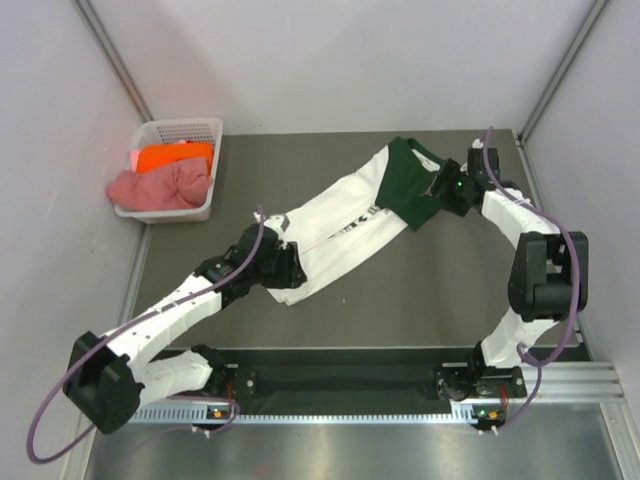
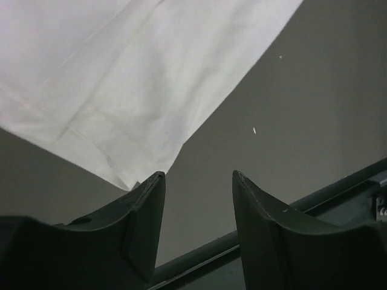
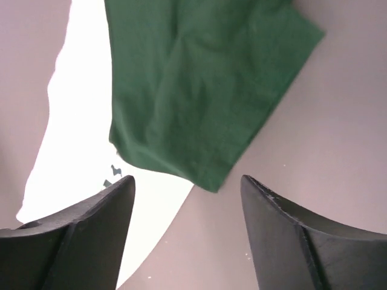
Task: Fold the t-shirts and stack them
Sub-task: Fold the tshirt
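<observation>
1. The white-and-green t-shirt [image 1: 335, 225] is spread diagonally on the worktop [image 1: 420, 290]; its print is unreadable.
2. Left jaws are held apart beside its hem corner.
3. Right jaws are held apart above its green sleeve [image 3: 199, 90].

The dark grey table [image 1: 420, 290] bears a white and green t-shirt [image 1: 340, 215], stretched flat in a band from its middle toward one o'clock, and a white lattice basket [image 1: 170, 213] at its ten o'clock corner.

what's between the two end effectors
The white-and-green shirt, lying diagonally from the left end effector to the right end effector; the top view shows it.
</observation>
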